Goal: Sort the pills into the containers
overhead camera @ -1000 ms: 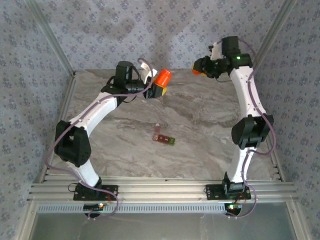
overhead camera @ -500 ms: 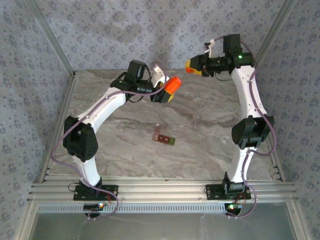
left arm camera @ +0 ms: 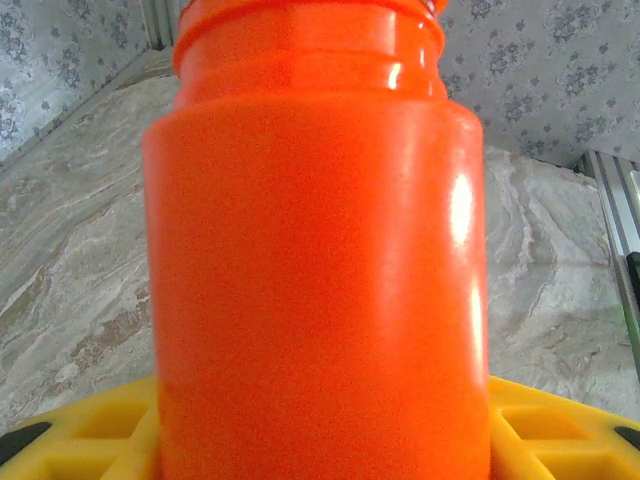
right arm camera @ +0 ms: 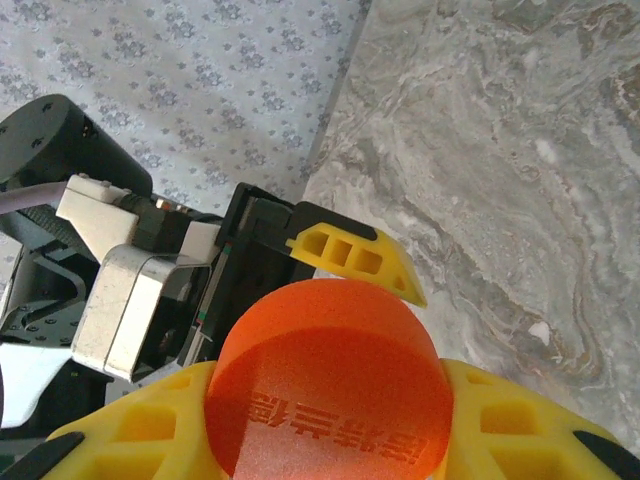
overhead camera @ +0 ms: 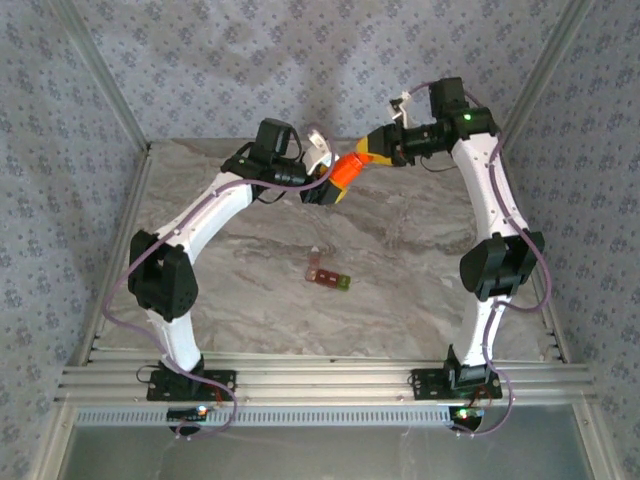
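The left gripper (overhead camera: 325, 188) squeezes the orange bottle (overhead camera: 347, 170). The right gripper (overhead camera: 380, 148) pinches the lid (right arm camera: 325, 385) at the bottle's mouth. I think the lid needs turning, so hold the bottle steady and twist straight so no pills spill. The pill box (overhead camera: 328, 274) lies flat on the table (overhead camera: 420, 260), well apart from both grippers and nearer the arm bases.

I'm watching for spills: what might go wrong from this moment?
The orange bottle hangs tilted in the left jaws above the table, away from the containers; if it is open, pills could scatter. The right jaws pinch the orange cap right against it; a misaligned push might knock either loose.
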{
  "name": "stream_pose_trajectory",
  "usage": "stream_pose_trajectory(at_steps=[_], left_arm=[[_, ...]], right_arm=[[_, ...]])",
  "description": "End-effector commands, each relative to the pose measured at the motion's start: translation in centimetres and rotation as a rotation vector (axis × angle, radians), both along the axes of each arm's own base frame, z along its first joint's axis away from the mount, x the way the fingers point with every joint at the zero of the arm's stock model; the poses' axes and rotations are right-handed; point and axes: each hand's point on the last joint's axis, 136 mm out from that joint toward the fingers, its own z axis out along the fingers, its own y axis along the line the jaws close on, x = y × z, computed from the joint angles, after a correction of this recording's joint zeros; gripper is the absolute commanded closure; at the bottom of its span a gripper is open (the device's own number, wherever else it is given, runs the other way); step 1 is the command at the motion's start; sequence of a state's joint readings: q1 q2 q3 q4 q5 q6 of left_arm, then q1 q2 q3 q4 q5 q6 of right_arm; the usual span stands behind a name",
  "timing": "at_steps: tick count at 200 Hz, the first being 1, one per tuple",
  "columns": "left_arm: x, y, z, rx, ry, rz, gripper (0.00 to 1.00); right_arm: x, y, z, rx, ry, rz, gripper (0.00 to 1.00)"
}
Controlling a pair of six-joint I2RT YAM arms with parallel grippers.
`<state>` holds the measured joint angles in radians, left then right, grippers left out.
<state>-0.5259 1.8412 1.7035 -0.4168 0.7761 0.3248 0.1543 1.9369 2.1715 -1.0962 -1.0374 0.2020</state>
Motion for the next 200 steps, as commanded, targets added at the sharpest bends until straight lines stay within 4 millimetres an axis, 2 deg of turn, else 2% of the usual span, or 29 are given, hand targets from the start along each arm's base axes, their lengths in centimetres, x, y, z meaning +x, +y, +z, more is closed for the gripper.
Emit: stream_pose_trajectory(at_steps=[1,47,105,200], left_arm=[[0.0,-0.2,1.2,-0.016,-0.041,-0.029,1.00],[-0.3,-0.1,1.4,-0.016,-0.054,-0.038,1.00],[-0.8,0.2,1.5,-0.016,-0.056,-0.052,1.00],[-2.7,-0.3,1.8,-0.012,-0.041,-0.131,1.00]], right_arm=[[-2.0,0.4,0.9,0.015,-0.009,0.049,0.63],[-2.8,0.7,0.4,0.006,0.006,0.077,0.63],[-2.9,-0.3,0.1,0.005,0.014,0.063,0.65],[-3.2,1.7,-0.4,0.033,0.022,0.145,0.64]])
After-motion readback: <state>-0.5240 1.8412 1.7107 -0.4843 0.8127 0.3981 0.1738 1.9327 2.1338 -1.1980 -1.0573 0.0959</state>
